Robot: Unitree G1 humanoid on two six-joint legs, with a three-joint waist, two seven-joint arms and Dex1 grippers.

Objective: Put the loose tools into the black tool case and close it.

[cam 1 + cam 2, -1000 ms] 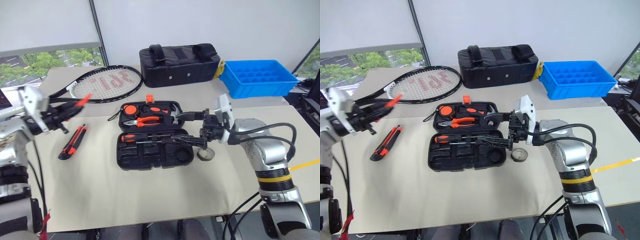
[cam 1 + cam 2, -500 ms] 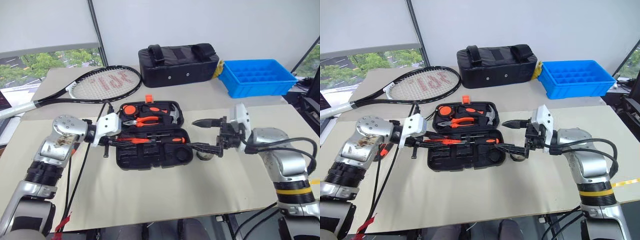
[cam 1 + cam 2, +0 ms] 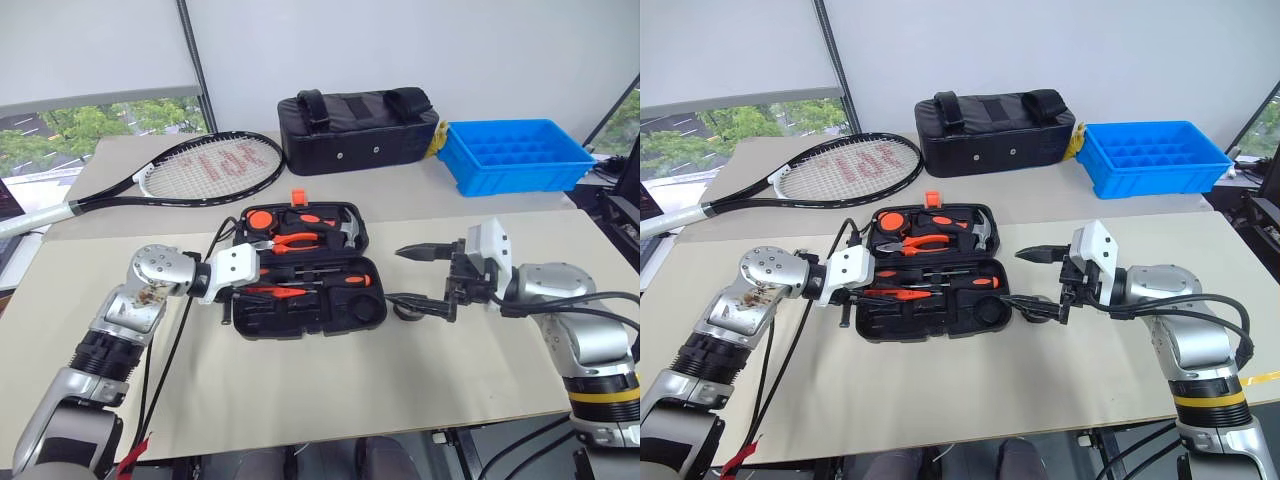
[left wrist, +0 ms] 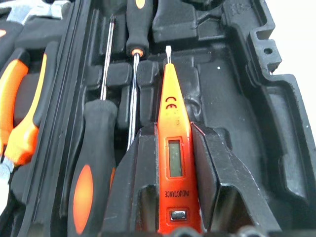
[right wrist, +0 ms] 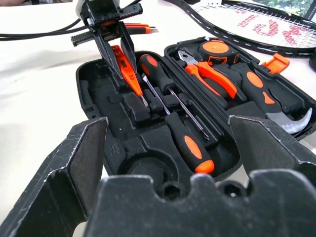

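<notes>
An orange voltage tester pen [image 4: 171, 163] is clamped in the left tool [image 4: 170, 148], its tip over a slot in the open black tool case [image 3: 300, 312] on the counter [image 3: 330, 390]. The right tool [image 3: 415, 275] is held wide and empty beside the case. If released off-line, the pen could be left proud of its slot, and the lid blocked.

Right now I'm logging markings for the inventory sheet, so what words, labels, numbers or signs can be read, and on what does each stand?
"CE": on the orange tester screwdriver held in the left gripper, above its small window.
"INDUCTANCE": on the same tester, below the window.
Red lettering on the tennis racket strings: too blurred to read.
Small embossed mark on the black tool case moulding: too small to read.
</notes>
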